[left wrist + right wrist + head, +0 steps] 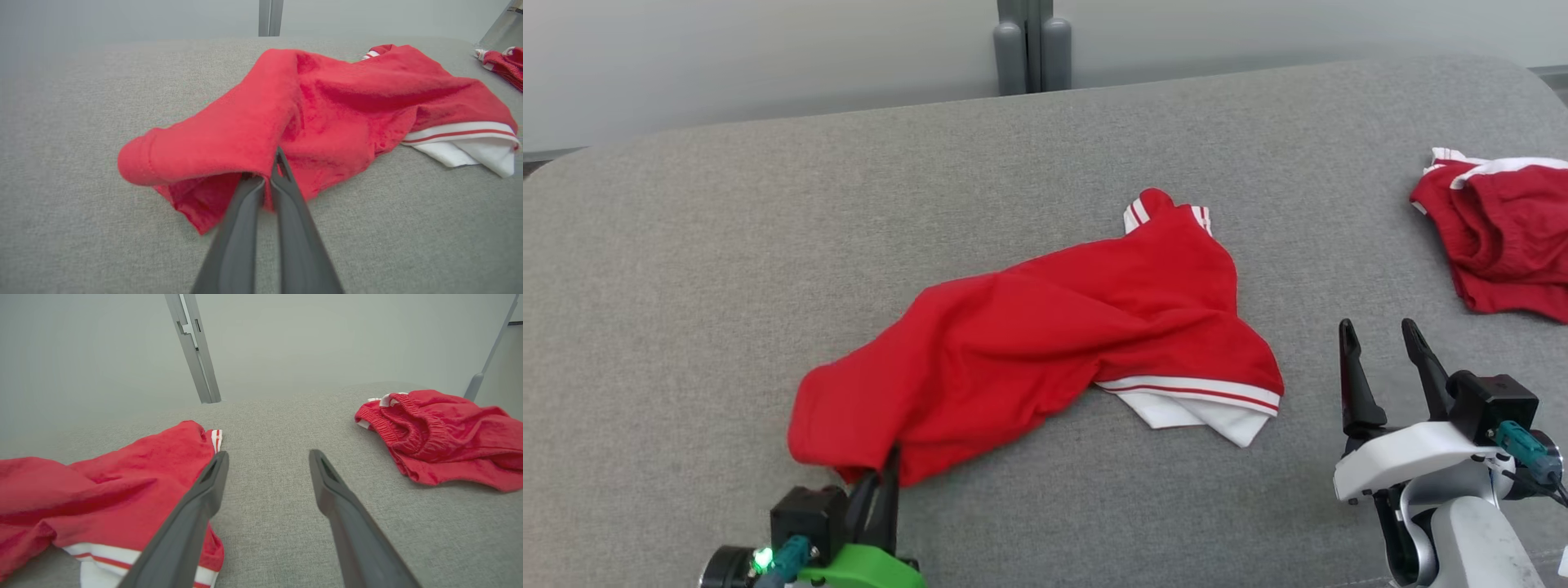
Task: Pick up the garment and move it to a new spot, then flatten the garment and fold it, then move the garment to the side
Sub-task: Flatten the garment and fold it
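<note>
Down at the near left, the left gripper (882,480) is pinched tight on the near-left edge of the red garment (1045,327), its two dark fingers pressed together with a fold of cloth between them. From the wrist camera one finger seems to sit inside the opening and the other outside, though whether it has one layer or two is hard to tell.

That reads as the pick-up and carry. To do it well, lift straight up first so the cloth clears the grey padded surface (727,245) before any sideways travel. Go slowly too, because a bite this close to the edge could slip.

Outward from the grip, the garment lies crumpled across the middle, running far and right to striped trim, with a white striped hem (1201,394) at its near right. Over on the near right, the right gripper (1379,328) hovers near that hem with fingers spread wide, holding nothing. It is well placed to take a second hold if the cloth sags. Far right lies a second red garment (1503,237), well apart, and the new spot should keep away from it.
</note>
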Available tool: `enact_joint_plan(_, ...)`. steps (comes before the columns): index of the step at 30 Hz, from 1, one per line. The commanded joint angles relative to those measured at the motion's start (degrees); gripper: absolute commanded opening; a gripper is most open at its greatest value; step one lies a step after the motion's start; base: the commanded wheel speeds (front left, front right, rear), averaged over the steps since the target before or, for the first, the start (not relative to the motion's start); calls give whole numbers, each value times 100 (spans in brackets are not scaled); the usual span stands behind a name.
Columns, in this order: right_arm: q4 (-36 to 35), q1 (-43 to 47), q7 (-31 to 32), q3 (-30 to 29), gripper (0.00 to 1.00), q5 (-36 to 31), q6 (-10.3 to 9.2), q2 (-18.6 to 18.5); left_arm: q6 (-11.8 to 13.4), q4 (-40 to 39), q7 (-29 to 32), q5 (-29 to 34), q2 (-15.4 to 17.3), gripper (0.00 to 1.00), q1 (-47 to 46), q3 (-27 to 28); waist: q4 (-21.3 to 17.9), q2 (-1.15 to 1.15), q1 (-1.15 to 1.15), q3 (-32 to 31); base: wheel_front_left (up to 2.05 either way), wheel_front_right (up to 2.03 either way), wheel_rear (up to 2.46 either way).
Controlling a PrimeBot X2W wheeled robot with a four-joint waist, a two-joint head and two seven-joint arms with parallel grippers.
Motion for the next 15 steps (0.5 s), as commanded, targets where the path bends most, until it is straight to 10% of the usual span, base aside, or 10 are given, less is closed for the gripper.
enact_joint_plan(1,7,14,-27,1,100,54,-9,-12,68,-157,113,58,58,0,153,-58,92,0,0,-24,0,0,0)
enact_joint_plan(8,41,-19,-33,31,100,46,-9,-12,104,-366,702,-165,-25,0,498,-353,182,0,0,-34,0,0,0)
enact_joint_plan(10,51,-19,-34,29,100,44,-9,-11,115,-293,688,-213,-35,49,517,-339,197,0,0,-50,0,0,0)
enact_joint_plan(11,57,-14,-33,23,100,42,-9,-12,129,-241,679,-210,-25,100,530,-325,206,0,0,-62,0,0,0)
enact_joint_plan(15,71,34,-39,3,100,16,-9,-12,203,-115,632,-183,97,100,555,-216,245,0,0,-120,0,0,0)
